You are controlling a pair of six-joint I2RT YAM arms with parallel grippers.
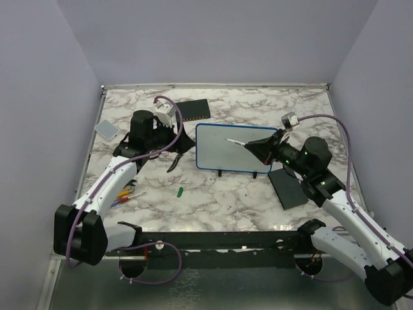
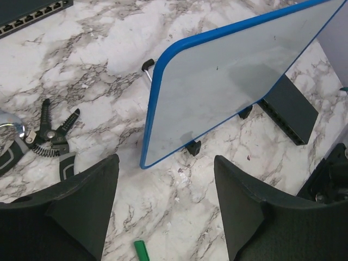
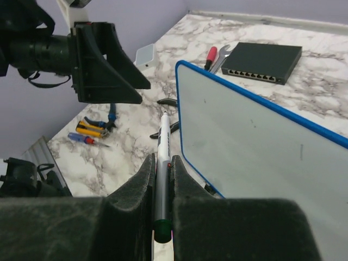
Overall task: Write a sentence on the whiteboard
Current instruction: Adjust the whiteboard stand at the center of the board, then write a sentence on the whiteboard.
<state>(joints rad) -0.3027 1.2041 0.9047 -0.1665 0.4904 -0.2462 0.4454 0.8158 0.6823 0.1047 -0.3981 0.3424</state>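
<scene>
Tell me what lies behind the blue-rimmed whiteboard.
Beyond the far corner of the blue-rimmed whiteboard lies a flat black box with ports, a red-handled tool and a silver wrench beside it. Its rear face is hidden.

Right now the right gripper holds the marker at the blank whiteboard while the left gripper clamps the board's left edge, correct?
Not quite: the left gripper is open, not clamped on the whiteboard, as the left wrist view shows. The right gripper does hold the marker.

The marbled worktop [image 2: 109, 49] bears the whiteboard [image 2: 217, 92] before the left gripper [image 2: 166, 160], wire strippers [image 2: 51, 138] and green cap [image 2: 141, 251] near it, a black pad [image 1: 288, 188] near the right gripper [image 3: 162, 160].
</scene>
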